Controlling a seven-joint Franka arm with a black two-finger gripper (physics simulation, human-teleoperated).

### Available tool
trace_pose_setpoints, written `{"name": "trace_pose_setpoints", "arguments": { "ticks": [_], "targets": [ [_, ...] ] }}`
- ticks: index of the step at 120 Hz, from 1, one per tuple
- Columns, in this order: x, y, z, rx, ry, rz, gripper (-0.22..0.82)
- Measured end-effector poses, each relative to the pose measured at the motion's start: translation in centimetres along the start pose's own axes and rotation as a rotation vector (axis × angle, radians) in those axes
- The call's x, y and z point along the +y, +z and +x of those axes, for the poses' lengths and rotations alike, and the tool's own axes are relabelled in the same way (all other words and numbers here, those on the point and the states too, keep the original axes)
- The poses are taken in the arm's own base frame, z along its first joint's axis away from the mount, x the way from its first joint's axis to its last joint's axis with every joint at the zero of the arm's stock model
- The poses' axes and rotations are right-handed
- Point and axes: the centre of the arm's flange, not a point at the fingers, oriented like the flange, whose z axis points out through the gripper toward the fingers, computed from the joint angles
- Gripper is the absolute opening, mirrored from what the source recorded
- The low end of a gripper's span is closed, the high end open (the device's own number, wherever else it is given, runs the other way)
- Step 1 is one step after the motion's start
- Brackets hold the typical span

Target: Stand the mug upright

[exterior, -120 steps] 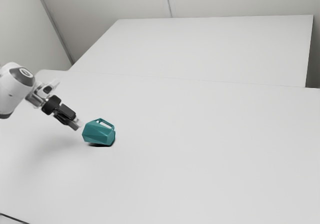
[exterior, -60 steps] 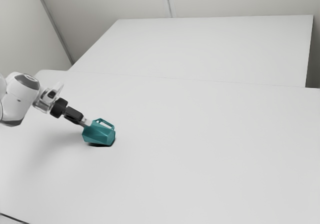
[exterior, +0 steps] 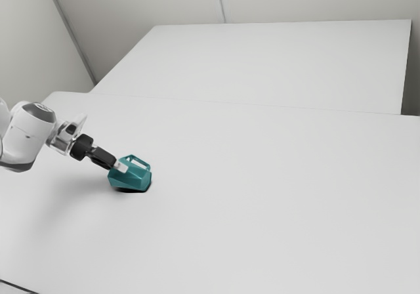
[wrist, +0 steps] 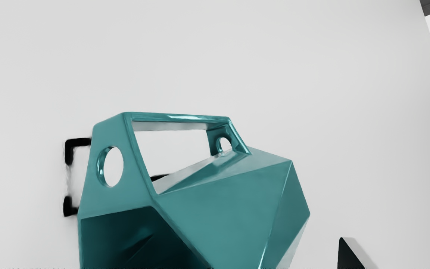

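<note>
Brought farther over the sideways mug (exterior: 134, 179), the gripper (exterior: 121, 167) is held open at its exterior-view ten o'clock, probably to straddle its body.

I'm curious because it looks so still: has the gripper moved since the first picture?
Yes: judged against the unmoved mug, the gripper has shifted toward the exterior view's right and now overlaps the mug there.
</note>
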Motion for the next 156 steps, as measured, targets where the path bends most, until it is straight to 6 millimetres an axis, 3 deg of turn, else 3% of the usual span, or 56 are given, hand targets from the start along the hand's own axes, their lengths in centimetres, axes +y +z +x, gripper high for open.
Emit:
{"name": "trace_pose_setpoints", "arguments": {
  "ticks": [12,27,60,73,95,126,156],
  "targets": [
    [0.0,-0.1,0.0,-0.012,-0.011,0.007,0.04],
    [1.3,-0.8,1.0,-0.013,0.002,0.023,-0.07],
    [4.7,-0.9,3.5,-0.057,0.029,0.066,-0.16],
    [7.3,-0.6,5.0,-0.124,0.075,0.124,-0.17],
    [13.5,1.5,8.6,-0.33,0.239,0.311,-0.18],
    [15.9,4.1,11.2,-0.456,0.347,0.537,-0.18],
    [20.4,9.2,12.3,-0.472,0.466,0.662,-0.18]
  ]
}}
